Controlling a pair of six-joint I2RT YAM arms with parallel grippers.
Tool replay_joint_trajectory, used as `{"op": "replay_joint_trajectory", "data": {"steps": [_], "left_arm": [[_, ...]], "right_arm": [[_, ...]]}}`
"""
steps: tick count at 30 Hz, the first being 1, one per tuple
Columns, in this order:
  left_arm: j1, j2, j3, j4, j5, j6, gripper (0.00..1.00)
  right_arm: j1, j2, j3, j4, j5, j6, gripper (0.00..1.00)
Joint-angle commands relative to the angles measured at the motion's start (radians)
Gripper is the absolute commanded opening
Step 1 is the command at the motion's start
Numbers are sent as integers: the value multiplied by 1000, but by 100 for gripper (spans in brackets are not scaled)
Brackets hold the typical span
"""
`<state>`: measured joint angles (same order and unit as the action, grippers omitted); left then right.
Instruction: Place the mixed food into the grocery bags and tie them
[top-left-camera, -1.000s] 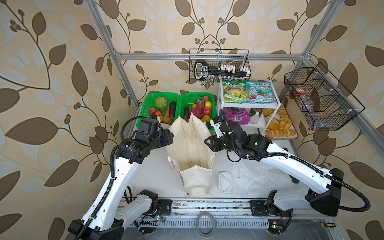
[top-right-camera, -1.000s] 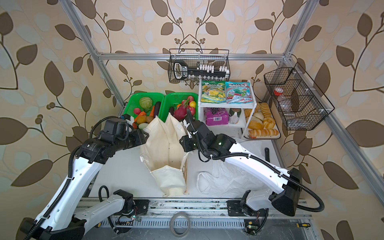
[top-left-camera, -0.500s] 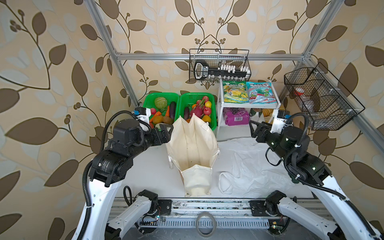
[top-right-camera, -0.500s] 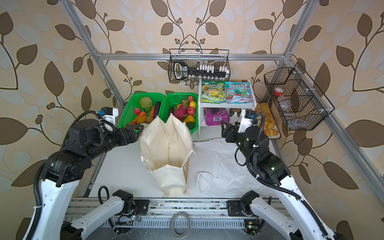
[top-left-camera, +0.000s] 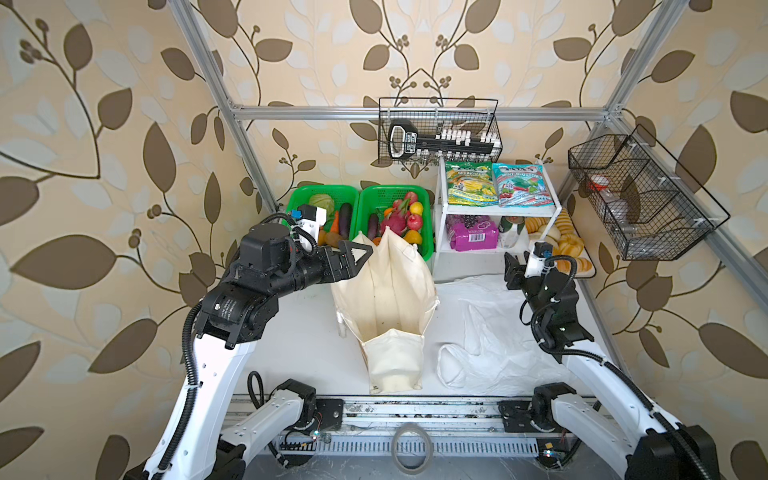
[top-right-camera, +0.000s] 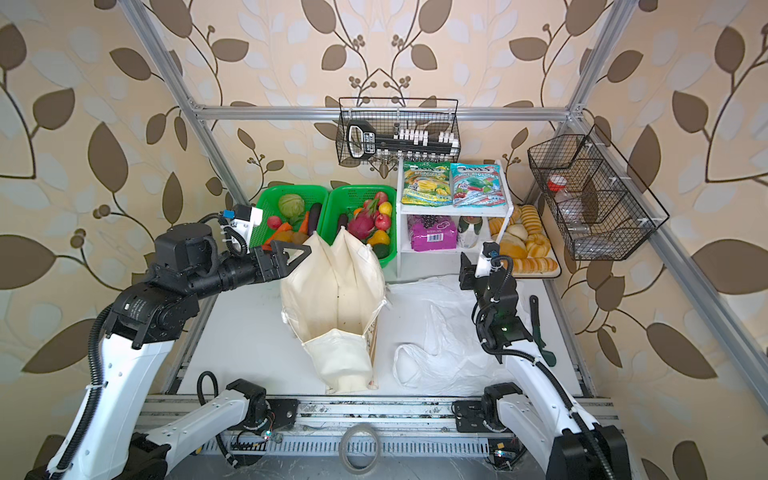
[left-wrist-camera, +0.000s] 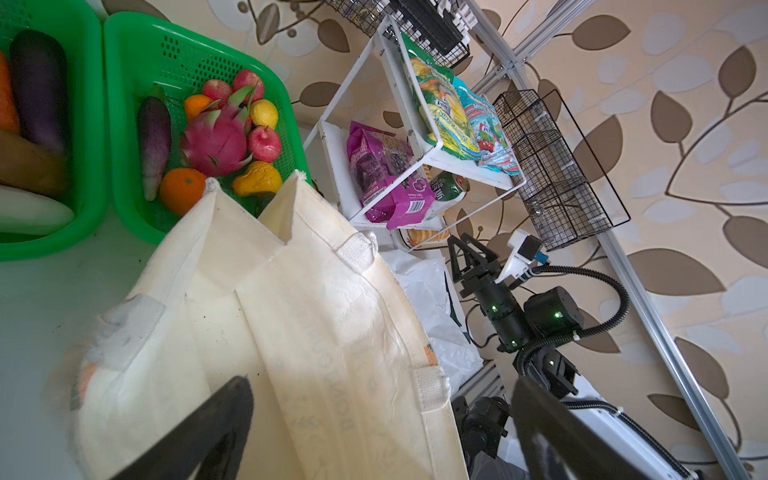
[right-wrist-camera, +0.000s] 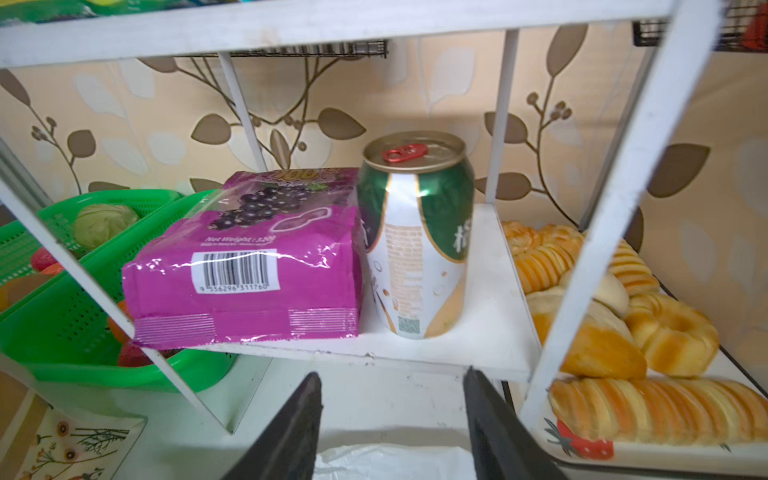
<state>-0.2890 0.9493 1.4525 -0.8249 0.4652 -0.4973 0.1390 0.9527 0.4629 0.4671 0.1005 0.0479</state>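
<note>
1. Hazard, shelf: small green can (right-wrist-camera: 415, 237) stands upright on the lower board of the white shelf rack (right-wrist-camera: 490, 328) at the far edge of the table (top-left-camera: 299, 332), just beside the purple barcode-labelled packet (right-wrist-camera: 245, 274); a skewed reach could tip the can or catch a rack post.
2. Hazard, bags: cream cloth tote (top-left-camera: 386, 291) stands open mid-table on slack walls; a nudge may collapse it. The plastic carrier bag (top-left-camera: 478, 332) lies flat toward the right edge.
3. Pose, right gripper (right-wrist-camera: 391, 374): level, facing the can, jaws partly apart, empty.
4. Pose, left gripper (top-left-camera: 365, 251): forearm horizontal, elbow raised, jaws wide, empty, just beside the tote's far rim.
</note>
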Motion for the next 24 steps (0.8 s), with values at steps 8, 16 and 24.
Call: {"op": "replay_joint_trajectory", "data": {"steps": [8,16,24], "left_arm": [[-9,-19,-11,37,29,86,99],[-9,-43,-43,35,1,110,99],[-9,-42,-41,24,-25,129,99]], "right_arm": [[-55,182,-2,333,-18,-166,60],[-87,310,18,443,-82,-171,62],[-87,459,26,643,-87,-186,66]]}}
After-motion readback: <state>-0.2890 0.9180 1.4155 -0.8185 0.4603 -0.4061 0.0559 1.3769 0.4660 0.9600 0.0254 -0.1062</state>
